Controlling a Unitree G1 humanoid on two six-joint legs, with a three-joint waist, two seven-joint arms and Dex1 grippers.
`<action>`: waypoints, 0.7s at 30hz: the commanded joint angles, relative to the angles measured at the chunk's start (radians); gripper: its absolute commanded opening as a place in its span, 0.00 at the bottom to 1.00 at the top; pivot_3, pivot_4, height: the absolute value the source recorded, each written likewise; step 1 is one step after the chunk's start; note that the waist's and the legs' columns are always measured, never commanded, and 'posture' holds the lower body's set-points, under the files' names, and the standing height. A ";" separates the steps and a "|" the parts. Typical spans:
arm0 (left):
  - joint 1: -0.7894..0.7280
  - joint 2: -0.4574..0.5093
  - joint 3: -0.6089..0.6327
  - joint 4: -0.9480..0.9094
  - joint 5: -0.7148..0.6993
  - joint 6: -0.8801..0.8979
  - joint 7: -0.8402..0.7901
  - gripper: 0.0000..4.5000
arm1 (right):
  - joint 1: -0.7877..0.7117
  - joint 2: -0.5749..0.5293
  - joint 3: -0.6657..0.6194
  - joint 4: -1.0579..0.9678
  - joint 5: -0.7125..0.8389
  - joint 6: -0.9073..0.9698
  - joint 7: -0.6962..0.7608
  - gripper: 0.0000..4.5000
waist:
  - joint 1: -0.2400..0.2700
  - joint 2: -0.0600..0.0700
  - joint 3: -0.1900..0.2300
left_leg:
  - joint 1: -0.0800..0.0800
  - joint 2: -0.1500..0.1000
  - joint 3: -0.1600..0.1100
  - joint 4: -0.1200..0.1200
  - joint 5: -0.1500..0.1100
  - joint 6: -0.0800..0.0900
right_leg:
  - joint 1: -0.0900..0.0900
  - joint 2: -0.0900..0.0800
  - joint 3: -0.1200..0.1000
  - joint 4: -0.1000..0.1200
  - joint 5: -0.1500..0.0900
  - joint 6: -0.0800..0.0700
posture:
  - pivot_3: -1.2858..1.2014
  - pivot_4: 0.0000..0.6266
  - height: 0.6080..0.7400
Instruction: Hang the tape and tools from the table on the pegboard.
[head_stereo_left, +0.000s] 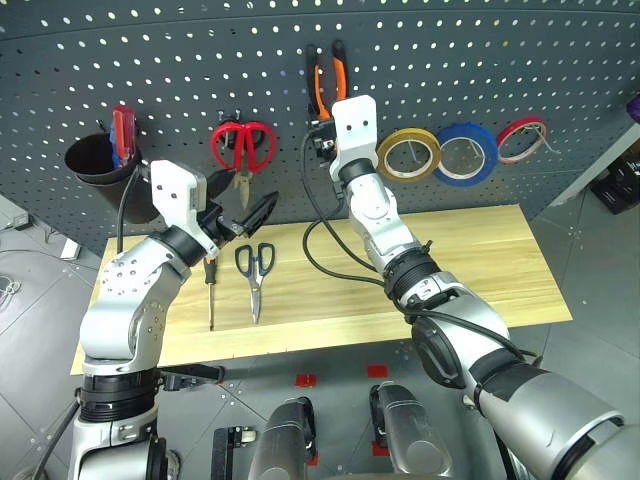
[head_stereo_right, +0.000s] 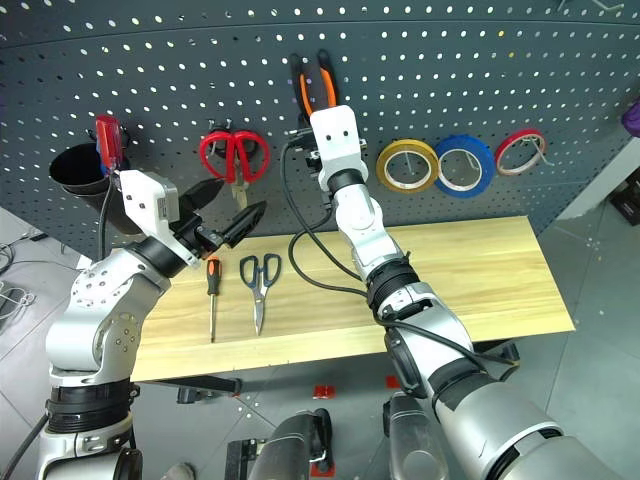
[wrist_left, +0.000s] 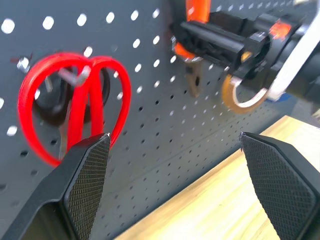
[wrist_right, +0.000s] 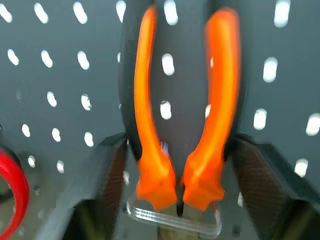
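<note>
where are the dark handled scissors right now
The dark-handled scissors lie flat on the table toward its left end, just right of the screwdriver, below the red scissors hanging on the pegboard.

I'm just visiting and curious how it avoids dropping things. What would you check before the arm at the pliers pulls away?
1. Pliers on the pegboard, handles up: ok.
2. Pliers resting on their clear hook by themselves: cannot tell, the contact is hidden.
3. Right gripper let go: cannot tell; its fingers sit close beside the orange handles.
4. Left gripper open and empty, ready for the next tool: ok.
5. Screwdriver and dark scissors on the table, not yet hung: not ok.
6. Yellow tape on the board: ok.
</note>
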 joint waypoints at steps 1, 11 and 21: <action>0.038 -0.010 0.023 -0.042 0.018 0.017 0.058 0.97 | 0.048 0.001 -0.009 -0.104 0.041 0.094 0.059 0.99 | 0.003 0.000 0.000 | 0.000 0.000 0.000 0.000 -0.001 0.001 | 0.000 0.000 0.000 0.000 0.000 0.000 | 0.45 0.45 1.00; 0.154 -0.055 0.022 -0.134 -0.013 0.263 0.215 0.98 | 0.387 -0.116 0.186 -0.758 0.131 0.601 0.492 1.00 | 0.011 0.000 0.000 | -0.001 0.000 0.000 0.000 -0.002 0.003 | -0.001 0.000 0.001 0.001 0.000 0.000 | 0.44 0.45 1.00; 0.087 -0.119 -0.002 -0.005 0.117 0.483 0.430 0.98 | 0.591 -0.392 0.381 -1.325 0.280 1.125 0.779 1.00 | 0.017 -0.004 0.002 | 0.000 0.000 -0.002 0.001 -0.002 0.003 | -0.001 0.001 0.001 0.001 0.000 0.000 | 0.43 0.49 1.00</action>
